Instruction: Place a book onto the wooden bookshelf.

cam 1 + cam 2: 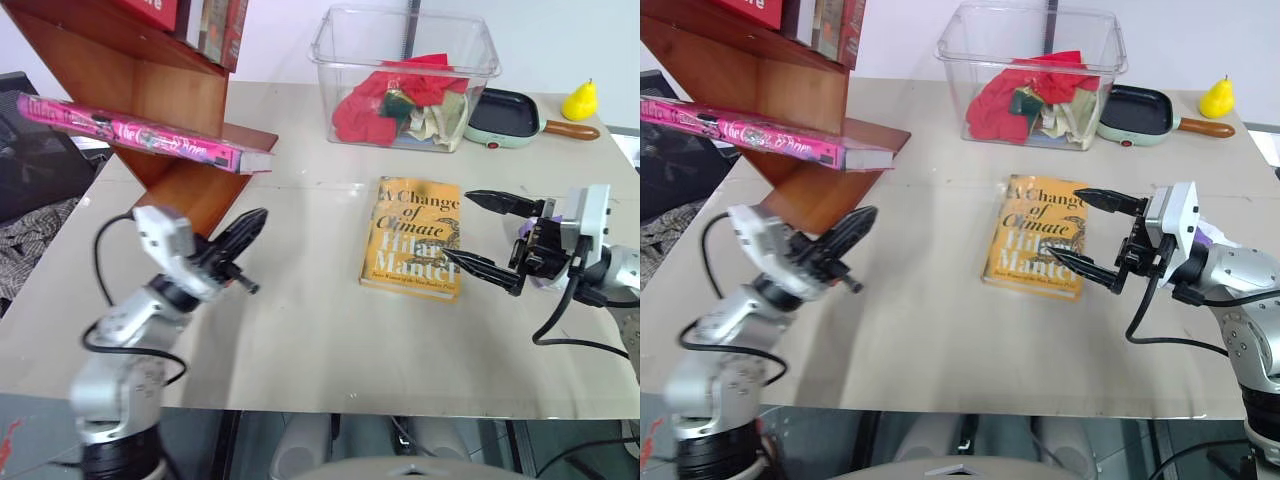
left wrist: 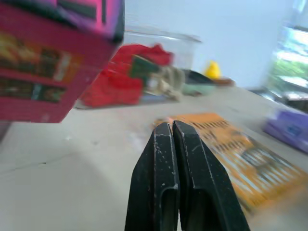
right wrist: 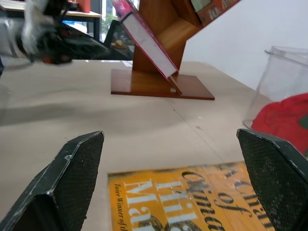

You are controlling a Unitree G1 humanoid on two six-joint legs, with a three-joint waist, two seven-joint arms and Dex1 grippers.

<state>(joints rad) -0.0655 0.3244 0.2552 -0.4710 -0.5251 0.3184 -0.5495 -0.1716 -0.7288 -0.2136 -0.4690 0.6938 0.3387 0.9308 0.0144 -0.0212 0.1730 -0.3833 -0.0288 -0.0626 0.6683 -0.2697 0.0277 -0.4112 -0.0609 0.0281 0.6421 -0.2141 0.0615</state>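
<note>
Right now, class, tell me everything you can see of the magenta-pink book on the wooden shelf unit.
The magenta-pink book is a thick paperback with small dark pictures and lettering on its cover and white page edges. It lies closed and flat on a slanted board of the reddish-brown wooden bookshelf, tilted with that slope, its lower end near the board's edge. Only the shelf touches it. The left gripper is below it, apart from it, jaws shut and empty.
</note>
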